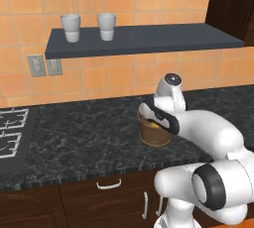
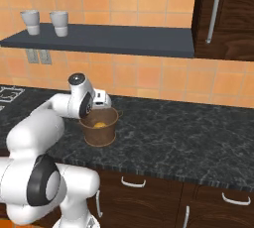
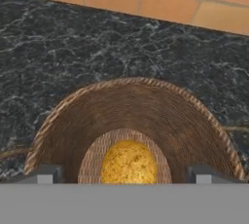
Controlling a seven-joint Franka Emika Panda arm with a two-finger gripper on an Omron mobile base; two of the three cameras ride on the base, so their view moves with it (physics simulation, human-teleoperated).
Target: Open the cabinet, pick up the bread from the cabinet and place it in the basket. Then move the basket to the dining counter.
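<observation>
Bread (image 3: 128, 162): one, inside one woven basket (image 3: 160, 116); two white cups (image 1: 71, 27); black granite worktop (image 2: 183, 138); gripper (image 3: 124, 173) spread.

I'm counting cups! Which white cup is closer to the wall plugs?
The left cup on the dark shelf sits almost above the wall plugs. The other cup stands further right.
</observation>
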